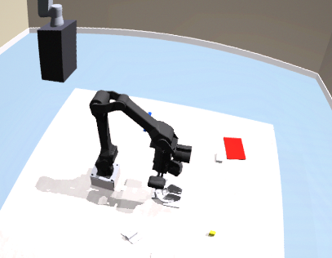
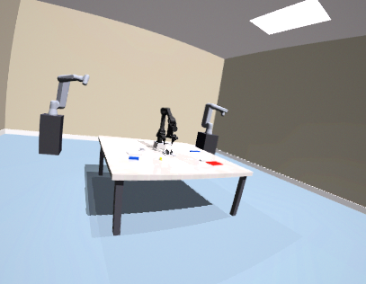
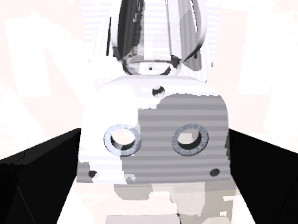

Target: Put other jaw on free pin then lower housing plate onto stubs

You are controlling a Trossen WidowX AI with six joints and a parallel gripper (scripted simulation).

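The wide-spread gripper (image 1: 161, 196) (image 3: 153, 135) grips the two-holed housing plate (image 3: 159, 167) by its sides; the pins beneath are hard to make out.

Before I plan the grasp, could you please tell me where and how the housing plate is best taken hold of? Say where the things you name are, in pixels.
Grip the housing plate (image 3: 180, 117) by its two straight side edges, one finger each, coming from above. It is flat and wide, its sides run nearly parallel, and this keeps the fingers off the two ringed holes.
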